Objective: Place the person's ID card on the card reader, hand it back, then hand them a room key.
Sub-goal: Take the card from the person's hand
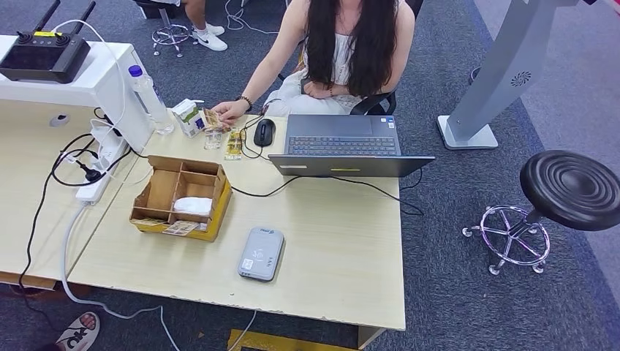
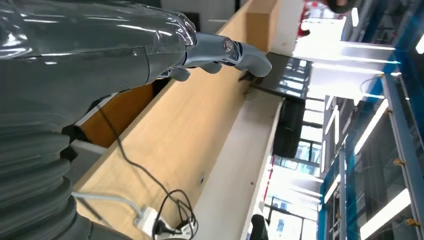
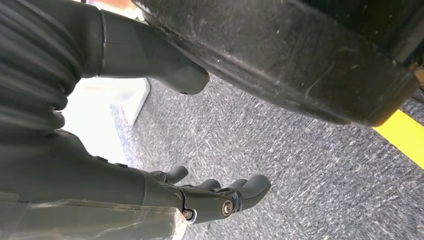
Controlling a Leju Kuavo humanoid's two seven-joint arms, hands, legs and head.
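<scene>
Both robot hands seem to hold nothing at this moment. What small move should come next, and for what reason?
Probably raise the left hand toward the person's hand, which holds a card at the far desk edge. The card reader lies bare, and the right hand hangs open over carpet.

We get head cam high over the counter (image 1: 343,248); left wrist above its top, right wrist near carpet (image 3: 310,170)
</scene>
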